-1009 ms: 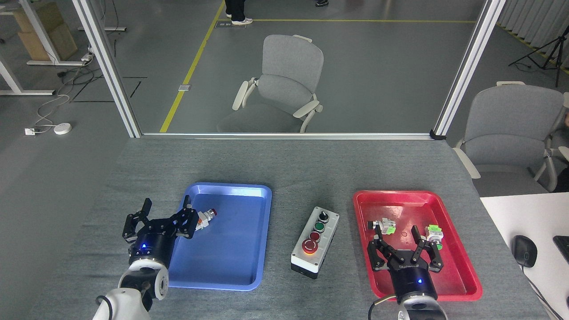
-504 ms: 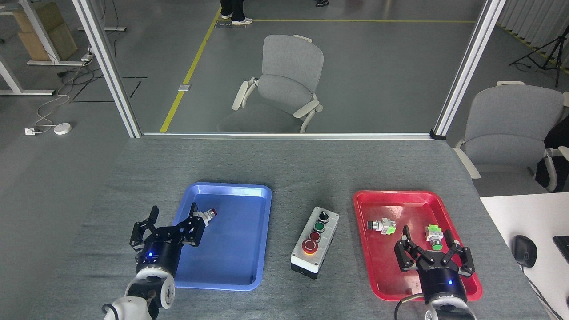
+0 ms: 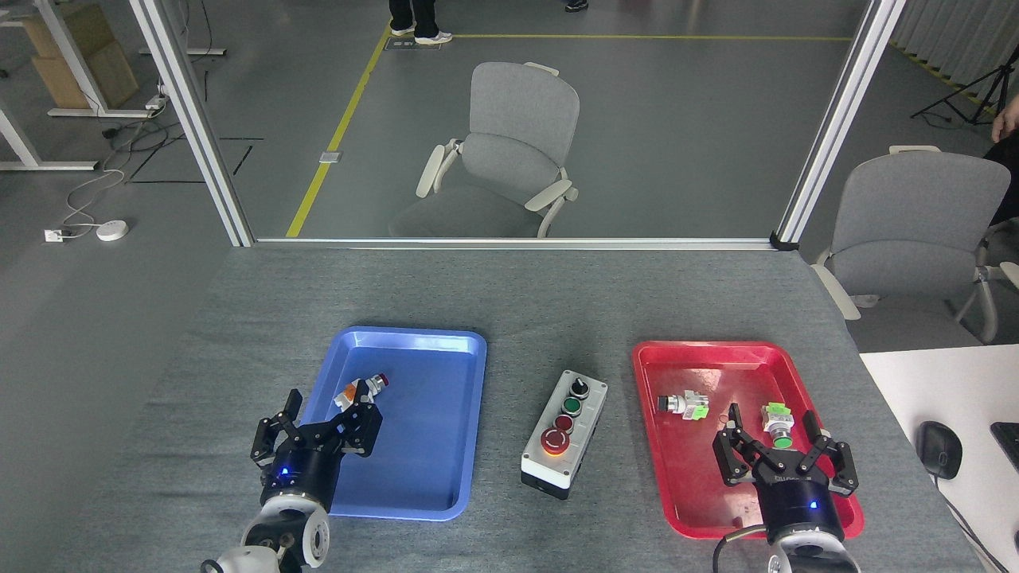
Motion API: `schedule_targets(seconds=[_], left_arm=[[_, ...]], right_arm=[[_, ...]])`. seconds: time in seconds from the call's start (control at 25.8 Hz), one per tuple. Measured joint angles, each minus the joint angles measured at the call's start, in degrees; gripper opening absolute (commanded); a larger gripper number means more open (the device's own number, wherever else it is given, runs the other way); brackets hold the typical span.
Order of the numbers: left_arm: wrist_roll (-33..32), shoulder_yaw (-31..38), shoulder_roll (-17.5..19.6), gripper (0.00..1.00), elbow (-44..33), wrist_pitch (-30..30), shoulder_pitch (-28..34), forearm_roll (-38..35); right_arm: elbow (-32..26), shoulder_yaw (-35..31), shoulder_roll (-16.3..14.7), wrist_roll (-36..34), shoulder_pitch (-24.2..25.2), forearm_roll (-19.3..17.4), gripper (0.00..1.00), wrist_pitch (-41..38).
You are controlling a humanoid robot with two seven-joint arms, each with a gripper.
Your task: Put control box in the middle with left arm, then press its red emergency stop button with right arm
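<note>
The control box (image 3: 564,434), light grey on a black base, lies on the bare grey tabletop between the two trays. Along its top run a black knob, a green button, a small red button and the big red emergency stop button (image 3: 555,440) at its near end. My left gripper (image 3: 328,412) is open over the left edge of the blue tray (image 3: 414,492), well left of the box. My right gripper (image 3: 772,428) is open over the near part of the red tray (image 3: 700,354), right of the box. Neither holds anything.
A loose orange-and-white switch (image 3: 361,390) lies in the blue tray. Two small green-and-white switches (image 3: 685,404) (image 3: 778,424) lie in the red tray. A white desk with a mouse (image 3: 938,450) stands at the right. Chairs (image 3: 509,151) stand beyond the table's far edge.
Both arms have shifted to the right. The left gripper slid down and right along the blue tray's edge. The right gripper moved right within the red tray. The box stayed put.
</note>
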Motion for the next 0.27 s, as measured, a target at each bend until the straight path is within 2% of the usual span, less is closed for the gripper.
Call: schedule_targets(seconds=[0.27], left_arm=[[-0.01,0.0,-0.04,0.99,0.04,0.03,0.01,0.05]], right_arm=[[0.0,-0.02,0.08,-0.35,0.0,-0.04,0.98,0.0]])
